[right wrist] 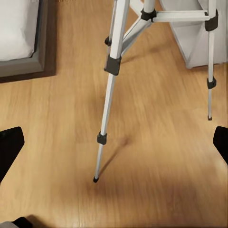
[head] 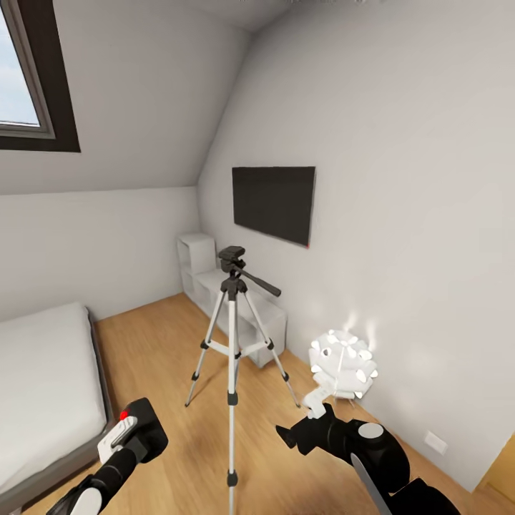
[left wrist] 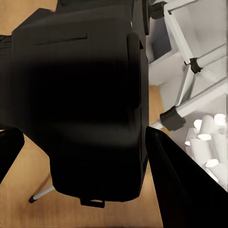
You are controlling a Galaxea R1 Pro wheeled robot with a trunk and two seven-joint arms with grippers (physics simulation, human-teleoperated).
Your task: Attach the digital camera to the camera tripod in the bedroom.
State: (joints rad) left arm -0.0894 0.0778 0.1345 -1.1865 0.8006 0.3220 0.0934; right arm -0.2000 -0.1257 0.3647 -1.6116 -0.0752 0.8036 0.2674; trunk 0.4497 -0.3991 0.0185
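A: Head view: what is being carried, and where is the mount?

B: The left gripper (head: 131, 438) is pinching the camera (head: 145, 426) low at the left, its red dot facing up. The tripod (head: 232, 336) is standing upright on the floor (head: 164, 357) between bed (head: 43, 386) and shelf (head: 214, 286), under the TV (head: 274, 202), its head bare. The camera is sitting well below that head, so a lift is, by my judgement, what remains.

A: Left wrist view?

B: The camera (left wrist: 80, 104) is sitting between the dark fingers (left wrist: 183, 180), held close so it cannot swing; tripod legs (left wrist: 190, 71) are showing beyond it.

A: Right wrist view?

B: The right gripper (right wrist: 114, 142) is standing spread and holding nothing, fingertips (right wrist: 9, 147) at both edges, looking down at the tripod legs (right wrist: 109, 95) and the floor (right wrist: 152, 156). It is probably being kept free to steady the tripod.

A: And the lamp?

B: The lamp (head: 343, 365) is glowing by the wall, just beyond the right arm (head: 357, 443).
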